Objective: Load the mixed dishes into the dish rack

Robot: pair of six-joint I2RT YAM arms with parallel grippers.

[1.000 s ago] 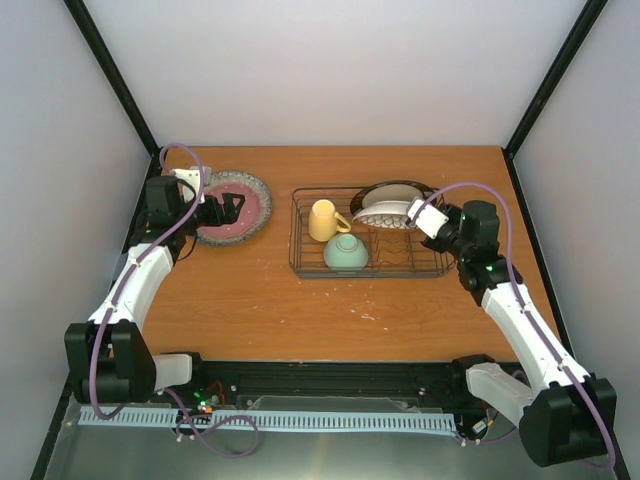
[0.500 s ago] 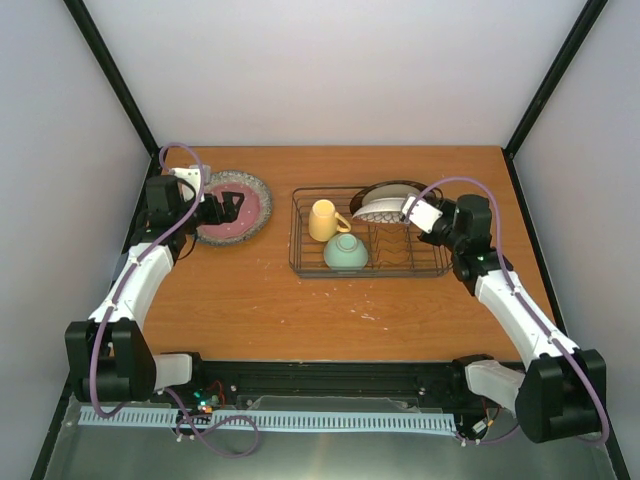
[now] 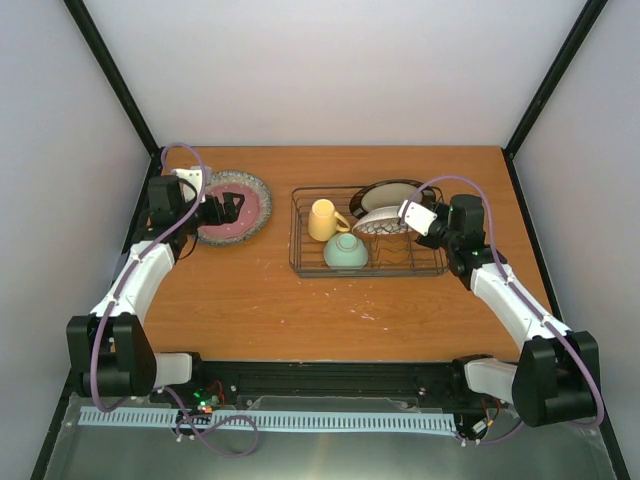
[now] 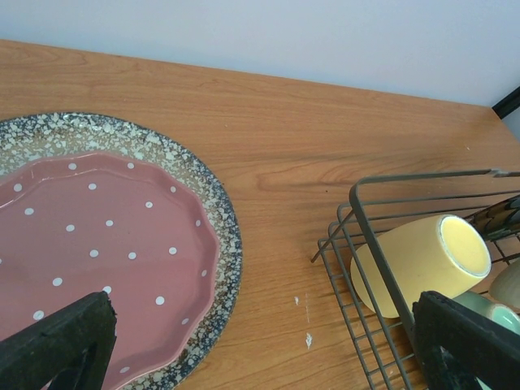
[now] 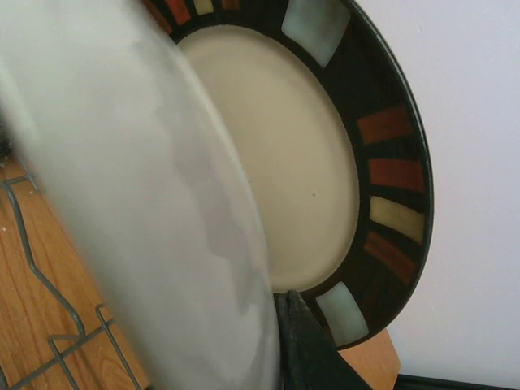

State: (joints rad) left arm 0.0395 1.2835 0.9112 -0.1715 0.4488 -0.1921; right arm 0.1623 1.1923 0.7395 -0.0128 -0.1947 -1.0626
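My right gripper (image 3: 408, 214) clamps a round pale-backed ceramic plate (image 3: 378, 221) inside the black wire dish rack (image 3: 296, 235).
I see it tilted just in front of the upright cream plate with a dark striped rim (image 3: 392, 190); the small yellow mug (image 3: 322, 220) and mint-green bowl (image 3: 345, 253) sit in the rack's left half. My left gripper (image 3: 232, 207) hangs, jaws spread wide, over the pink plate on a larger speckled grey plate (image 3: 252, 200).

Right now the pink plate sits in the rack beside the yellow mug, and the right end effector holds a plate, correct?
No: the pink plate lies on the table left of the dish rack, as the top view shows; the rest holds.
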